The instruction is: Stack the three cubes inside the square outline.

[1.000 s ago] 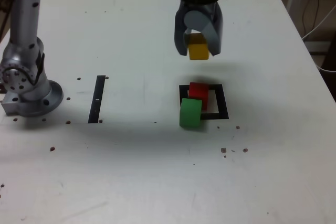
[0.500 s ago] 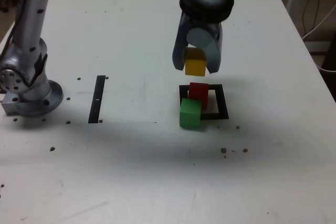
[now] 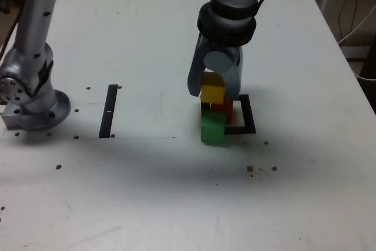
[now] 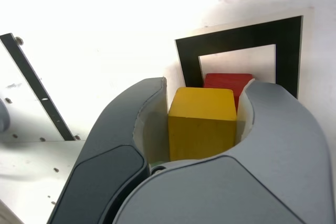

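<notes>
Overall light: bright on the tabletop (image 3: 147,174), dimmer in the exterior view's upper corners
Direction: source out of sight, cannot tell
Tabletop shadow: soft grey band across the middle in the exterior view, edges diffuse
Glare: pale surface nearly washed out to white in the wrist view
Cube shading: yellow cube (image 4: 202,124) has a lighter top and darker side
Sharpness: exterior view slightly soft; outline edges (image 4: 289,51) crisp in the wrist view
Edge distortion: none obvious

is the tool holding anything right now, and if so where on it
Yes, the tool holds the yellow cube, its jaws on two opposite side faces.
</notes>
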Robot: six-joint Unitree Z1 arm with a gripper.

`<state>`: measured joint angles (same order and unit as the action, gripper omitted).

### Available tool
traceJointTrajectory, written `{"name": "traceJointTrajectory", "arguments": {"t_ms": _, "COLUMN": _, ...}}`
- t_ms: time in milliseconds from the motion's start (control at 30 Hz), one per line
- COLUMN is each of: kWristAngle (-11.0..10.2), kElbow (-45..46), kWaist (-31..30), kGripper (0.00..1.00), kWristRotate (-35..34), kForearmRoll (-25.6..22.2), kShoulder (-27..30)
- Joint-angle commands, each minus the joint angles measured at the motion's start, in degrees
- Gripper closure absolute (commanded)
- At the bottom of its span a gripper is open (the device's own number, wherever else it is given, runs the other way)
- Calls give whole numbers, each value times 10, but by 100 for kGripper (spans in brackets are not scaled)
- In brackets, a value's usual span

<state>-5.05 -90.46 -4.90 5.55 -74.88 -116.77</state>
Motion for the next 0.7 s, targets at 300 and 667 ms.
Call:
{"name": "traceJointTrajectory", "arguments": {"t_ms": 300, "kWristAngle": 2, "kElbow": -2, "kWaist": -13, "kGripper": 83, "kWristRotate": 0, "kForearmRoll": 7, "kShoulder": 14}}
{"name": "traceJointTrajectory", "arguments": {"t_ms": 667, "kWristAngle": 1, "kElbow": -5, "kWaist": -15, "kGripper": 83, "kWristRotate": 0, "kForearmRoll": 20, "kShoulder": 6}}
